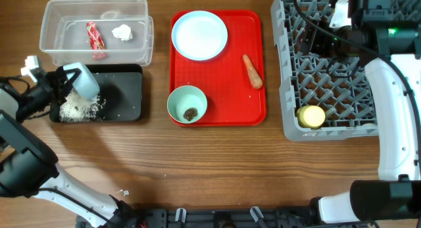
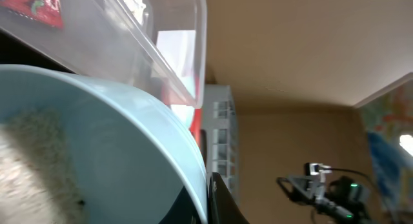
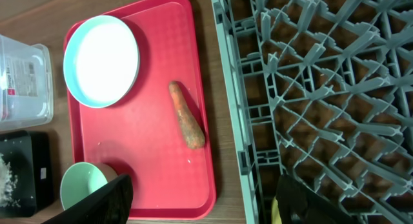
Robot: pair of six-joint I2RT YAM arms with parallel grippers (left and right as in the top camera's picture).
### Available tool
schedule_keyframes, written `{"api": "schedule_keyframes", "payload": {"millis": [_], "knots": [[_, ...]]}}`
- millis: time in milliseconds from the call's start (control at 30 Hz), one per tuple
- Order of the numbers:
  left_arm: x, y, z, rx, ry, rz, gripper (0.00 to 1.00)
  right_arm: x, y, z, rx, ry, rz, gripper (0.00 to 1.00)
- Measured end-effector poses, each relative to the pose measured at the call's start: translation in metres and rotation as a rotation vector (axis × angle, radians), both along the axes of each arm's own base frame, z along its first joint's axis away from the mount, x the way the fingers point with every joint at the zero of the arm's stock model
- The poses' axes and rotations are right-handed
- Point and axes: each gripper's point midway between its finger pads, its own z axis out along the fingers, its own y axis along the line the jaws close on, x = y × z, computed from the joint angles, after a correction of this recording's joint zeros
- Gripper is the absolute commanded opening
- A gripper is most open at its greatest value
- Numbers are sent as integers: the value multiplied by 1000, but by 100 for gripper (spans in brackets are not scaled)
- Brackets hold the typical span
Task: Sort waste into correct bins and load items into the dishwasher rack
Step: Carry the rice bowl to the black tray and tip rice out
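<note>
Our left tool (image 1: 70, 83) pinches the mint bowl (image 1: 87, 85) tipped over the black tray (image 1: 125, 96). The rice (image 1: 79, 110) sits near its edge, so a sloppy shake could scatter grains onto the surface (image 1: 217, 162). Right tool (image 3: 206, 204) is spread.

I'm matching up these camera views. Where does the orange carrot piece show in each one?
Overhead: carrot piece on the red tray's right side, near the rack.
Left wrist: not in it; the tilted bowl fills the lower left.
Right wrist: mid-frame on the red tray, left of the rack.
Shared landmark: clear tub, top left overhead, top of left wrist, left edge of right wrist.
</note>
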Motion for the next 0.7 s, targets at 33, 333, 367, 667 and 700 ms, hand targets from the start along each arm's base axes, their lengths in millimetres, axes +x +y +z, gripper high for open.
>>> {"api": "schedule_keyframes", "payload": {"millis": [33,333,367,667,700], "knots": [[0,1,1,-19,-6,5,4,0,0,0,0,0,0,73],[-6,18,15,-146,-22,57,4,0,0,0,0,0,0,73],[-6,19,16,-154,-19,61,4,0,0,0,0,0,0,73],[-12,16,19,-278,84,80,4,-1,0,0,0,3,0,73],[-12,16,19,-275,80,80,4,-1,0,0,0,3,0,73]]}}
